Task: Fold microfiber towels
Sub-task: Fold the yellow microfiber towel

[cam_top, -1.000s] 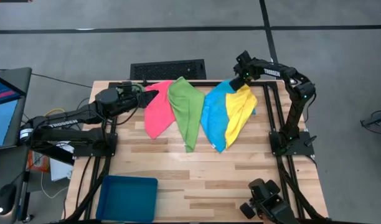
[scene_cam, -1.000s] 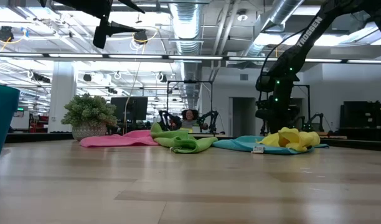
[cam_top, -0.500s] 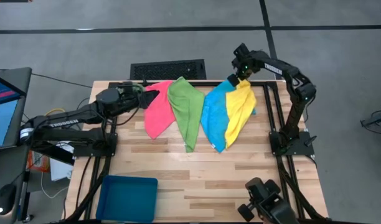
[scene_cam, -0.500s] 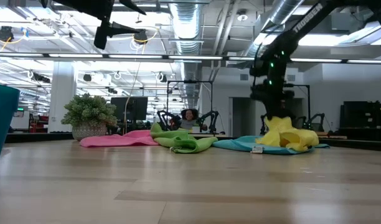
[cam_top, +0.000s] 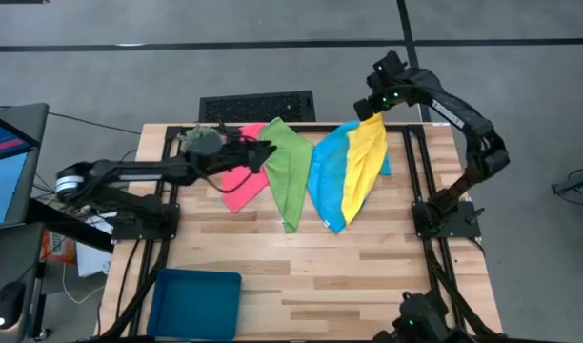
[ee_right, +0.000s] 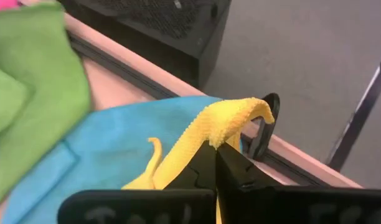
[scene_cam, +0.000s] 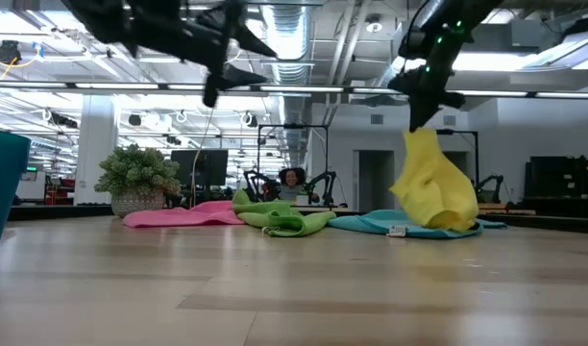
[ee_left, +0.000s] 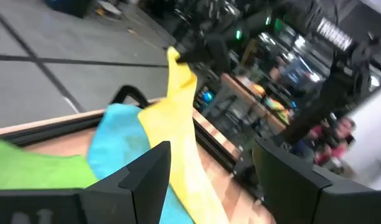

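From above, the right gripper pinches the yellow towel by its far corner over the blue towel; level, it hangs lifted; the left gripper hovers open over the pink towel, so next: carry the towel clear, spread flat.

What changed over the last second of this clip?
The right end effector shut on the yellow towel and lifted its far corner. The left end effector, open, swung out above the pink towel. The green towel and blue towel stayed flat.
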